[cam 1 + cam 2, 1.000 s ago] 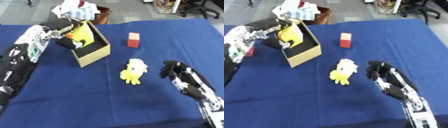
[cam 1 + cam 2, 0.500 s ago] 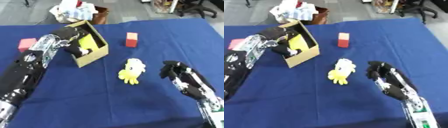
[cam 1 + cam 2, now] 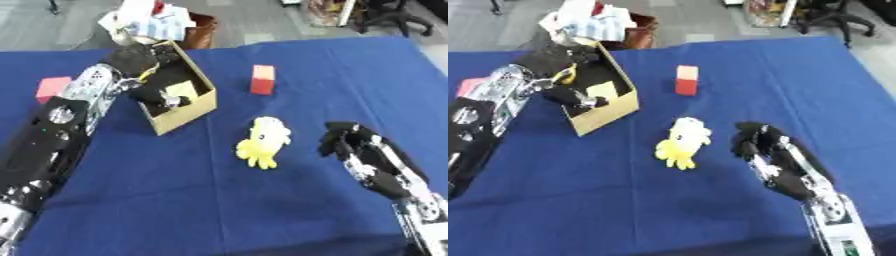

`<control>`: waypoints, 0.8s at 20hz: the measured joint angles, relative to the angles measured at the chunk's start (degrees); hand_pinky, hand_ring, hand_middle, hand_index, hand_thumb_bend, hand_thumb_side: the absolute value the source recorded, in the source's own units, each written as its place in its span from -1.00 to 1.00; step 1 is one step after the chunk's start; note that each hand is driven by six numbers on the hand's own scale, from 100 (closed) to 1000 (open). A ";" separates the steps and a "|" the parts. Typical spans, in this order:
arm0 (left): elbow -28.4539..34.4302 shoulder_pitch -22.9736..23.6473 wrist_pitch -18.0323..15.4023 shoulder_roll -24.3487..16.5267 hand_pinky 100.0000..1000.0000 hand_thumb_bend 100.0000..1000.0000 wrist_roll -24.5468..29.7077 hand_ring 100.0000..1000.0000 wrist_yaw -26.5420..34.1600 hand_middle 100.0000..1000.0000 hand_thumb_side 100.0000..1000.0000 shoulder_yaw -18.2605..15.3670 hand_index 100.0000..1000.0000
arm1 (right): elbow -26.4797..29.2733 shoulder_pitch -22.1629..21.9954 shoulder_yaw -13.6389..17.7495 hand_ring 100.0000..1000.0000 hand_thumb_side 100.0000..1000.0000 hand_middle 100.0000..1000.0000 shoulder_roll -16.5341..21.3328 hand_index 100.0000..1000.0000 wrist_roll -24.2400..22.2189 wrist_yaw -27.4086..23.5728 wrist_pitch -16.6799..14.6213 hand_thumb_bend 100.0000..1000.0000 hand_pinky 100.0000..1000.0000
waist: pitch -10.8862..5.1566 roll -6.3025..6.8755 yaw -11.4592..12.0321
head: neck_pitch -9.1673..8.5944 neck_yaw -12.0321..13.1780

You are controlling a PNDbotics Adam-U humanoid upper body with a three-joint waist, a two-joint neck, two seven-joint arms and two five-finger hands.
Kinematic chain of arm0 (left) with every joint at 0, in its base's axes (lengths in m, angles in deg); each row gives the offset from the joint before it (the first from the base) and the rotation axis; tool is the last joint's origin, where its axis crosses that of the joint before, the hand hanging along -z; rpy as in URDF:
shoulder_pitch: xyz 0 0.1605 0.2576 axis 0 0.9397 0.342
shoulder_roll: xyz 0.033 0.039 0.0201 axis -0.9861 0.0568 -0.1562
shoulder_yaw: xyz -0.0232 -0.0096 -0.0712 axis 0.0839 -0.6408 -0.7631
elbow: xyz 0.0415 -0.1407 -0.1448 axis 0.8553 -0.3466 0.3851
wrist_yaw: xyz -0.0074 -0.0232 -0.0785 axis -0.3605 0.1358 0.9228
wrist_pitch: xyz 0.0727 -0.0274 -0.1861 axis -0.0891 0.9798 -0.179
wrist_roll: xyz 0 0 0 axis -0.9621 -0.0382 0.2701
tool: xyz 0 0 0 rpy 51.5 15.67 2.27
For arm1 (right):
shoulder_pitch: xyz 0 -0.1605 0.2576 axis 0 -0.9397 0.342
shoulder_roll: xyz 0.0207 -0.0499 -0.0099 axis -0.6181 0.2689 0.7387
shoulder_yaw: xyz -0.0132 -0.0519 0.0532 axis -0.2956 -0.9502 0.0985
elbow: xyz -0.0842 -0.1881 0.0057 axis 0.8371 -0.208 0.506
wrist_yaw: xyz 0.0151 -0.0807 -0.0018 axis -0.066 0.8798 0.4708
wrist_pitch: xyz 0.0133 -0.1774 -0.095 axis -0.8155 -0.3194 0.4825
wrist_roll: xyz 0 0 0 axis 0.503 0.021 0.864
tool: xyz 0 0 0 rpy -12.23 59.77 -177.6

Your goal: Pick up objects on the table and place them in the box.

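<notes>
1. A blue table (image 3: 175, 200) fills both views; its near and side edges are cut off by the frame.
2. One left hand (image 3: 138, 64) reaches into the box from the lower left. Its fingers are dark against the dark interior, so I cannot tell whether they are curled or straight.
3. One right hand (image 3: 343, 142) rests at the lower right, beside the toy and apart from it, fingers curled and holding nothing.
4. One cardboard box (image 3: 188, 111) stands open, its long axis running from the far left towards the near right. A pale yellow thing (image 3: 182, 90) lies inside, partly hidden by the hand.
5. One yellow plush toy (image 3: 264, 141) lies mid-table, long axis running near to far.
6. Two red blocks: one (image 3: 262, 79) upright right of the box, one (image 3: 52, 88) at the far left, behind the left arm.
</notes>
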 measured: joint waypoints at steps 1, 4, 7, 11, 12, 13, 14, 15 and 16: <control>0.81 0.01 -0.18 -0.49 0.85 0.21 0.19 0.77 0.67 0.95 0.96 0.01 1.00 | 0.00 -0.02 0.00 0.19 -0.18 0.18 0.00 0.62 0.00 0.00 0.00 -1.00 0.13 | 0.00 0.00 0.03 | 0.00 -0.04; 3.99 0.06 -0.80 -2.52 0.84 0.12 1.64 0.76 3.66 0.93 0.78 0.01 1.00 | -0.02 -0.13 0.02 0.19 -0.18 0.18 0.00 0.62 0.00 0.00 0.00 -1.00 0.13 | 0.00 0.00 0.12 | 0.00 -0.19; 7.73 0.27 -0.57 -5.46 0.83 0.10 3.72 0.75 7.83 0.91 0.67 -0.63 1.00 | -0.12 -0.14 0.04 0.19 -0.18 0.18 0.00 0.62 0.02 0.00 0.01 -1.00 0.13 | 0.00 0.00 0.37 | 0.00 -0.31; 10.58 0.71 1.00 -9.69 0.81 0.07 6.11 0.74 11.82 0.87 0.50 -2.55 1.00 | -0.29 -0.15 0.07 0.18 -0.18 0.18 0.01 0.62 0.06 0.01 0.04 -1.00 0.13 | 0.00 0.00 0.55 | 0.00 -0.65; 10.58 1.02 1.40 -10.64 0.82 0.06 6.73 0.74 12.40 0.87 0.49 -3.18 0.99 | -0.29 -0.15 0.09 0.18 -0.18 0.18 0.01 0.62 0.07 0.01 0.05 -1.00 0.13 | 0.00 0.00 0.64 | 0.00 -0.72; 10.40 1.30 1.72 -11.52 0.81 -0.02 7.32 0.74 12.83 0.84 0.42 -3.81 0.99 | -0.29 -0.16 0.12 0.18 -0.18 0.18 0.02 0.62 0.09 0.01 0.05 -1.00 0.13 | 0.00 0.00 0.79 | 0.00 -0.77; 9.79 1.59 1.87 -12.33 0.81 -0.02 8.01 0.74 13.23 0.84 0.42 -4.51 0.99 | -0.30 -0.16 0.17 0.18 -0.18 0.18 0.02 0.62 0.10 0.02 0.06 -1.00 0.13 | 0.00 0.00 0.85 | 0.00 -0.85; 8.94 1.78 1.87 -12.99 0.82 -0.01 8.73 0.74 13.63 0.84 0.34 -5.15 0.98 | -0.30 -0.16 0.22 0.18 -0.18 0.18 0.03 0.62 0.12 0.02 0.07 -1.00 0.13 | 0.00 0.00 0.85 | 0.00 -0.94; 7.90 1.97 1.75 -13.50 0.82 -0.04 9.46 0.75 13.96 0.83 0.13 -5.76 0.98 | -0.30 -0.16 0.28 0.18 -0.19 0.18 0.03 0.62 0.13 0.03 0.08 -1.00 0.13 | 0.00 0.00 0.88 | -0.01 -1.02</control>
